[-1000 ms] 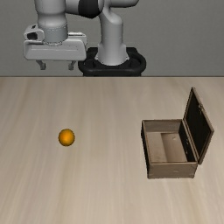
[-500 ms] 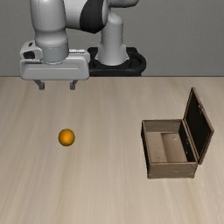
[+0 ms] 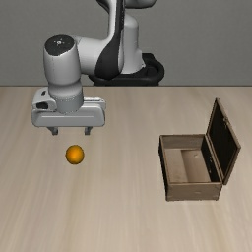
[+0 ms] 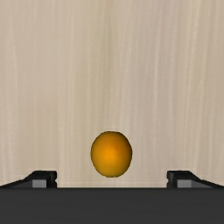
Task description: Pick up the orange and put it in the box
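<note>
Hovering just above the orange [image 3: 75, 155], gripper [image 3: 74, 131] has fingers spread and empty; orange sits on the table [image 3: 128, 217], well apart from the open box [image 3: 200, 167], so grasp, carry and drop all remain.

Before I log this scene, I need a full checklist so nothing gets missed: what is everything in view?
round orange fruit: one, orange, on the table towards the exterior view's left, apart from the box.
brown wooden box: one, dark brown, on the table at the exterior view's right, lid raised, nothing inside.
light wooden table: one, pale beige, under both.
black robot base: one, black, behind the table.
white robot arm: one, white and grey, bent down over the orange.
jaws: one pair, grey, open, hanging just above the orange, not touching it.
</note>
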Motion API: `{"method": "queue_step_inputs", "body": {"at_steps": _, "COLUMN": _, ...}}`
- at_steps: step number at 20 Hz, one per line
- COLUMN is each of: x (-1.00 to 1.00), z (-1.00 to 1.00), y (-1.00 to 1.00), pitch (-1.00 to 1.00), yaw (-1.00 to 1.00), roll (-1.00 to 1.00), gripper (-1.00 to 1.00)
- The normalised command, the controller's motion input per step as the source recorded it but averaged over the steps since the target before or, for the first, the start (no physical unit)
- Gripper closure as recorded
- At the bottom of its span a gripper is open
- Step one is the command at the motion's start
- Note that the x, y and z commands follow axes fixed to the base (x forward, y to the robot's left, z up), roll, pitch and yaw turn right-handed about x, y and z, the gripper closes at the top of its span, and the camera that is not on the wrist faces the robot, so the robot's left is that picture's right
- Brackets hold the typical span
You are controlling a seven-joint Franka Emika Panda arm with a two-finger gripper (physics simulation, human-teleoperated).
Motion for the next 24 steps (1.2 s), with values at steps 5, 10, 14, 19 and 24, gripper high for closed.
{"method": "queue_step_inputs", "body": {"at_steps": 5, "x": 0.0, "z": -1.0, "y": 0.0, "pitch": 0.0, "yaw": 0.0, "roll": 0.0, "gripper": -1.0}}
{"method": "queue_step_inputs", "body": {"at_steps": 10, "x": -0.2, "z": -0.8, "y": 0.0, "pitch": 0.0, "yaw": 0.0, "roll": 0.0, "gripper": -1.0}}
{"method": "queue_step_inputs", "body": {"at_steps": 14, "x": 0.0, "z": 0.0, "y": 0.0, "pitch": 0.0, "yaw": 0.0, "roll": 0.0, "gripper": 1.0}}
{"method": "queue_step_inputs", "body": {"at_steps": 19, "x": 0.0, "z": 0.2, "y": 0.0, "pitch": 0.0, "yaw": 0.0, "roll": 0.0, "gripper": 1.0}}
{"method": "queue_step_inputs", "body": {"at_steps": 24, "x": 0.0, "z": 0.2, "y": 0.0, "pitch": 0.0, "yaw": 0.0, "roll": 0.0, "gripper": 1.0}}
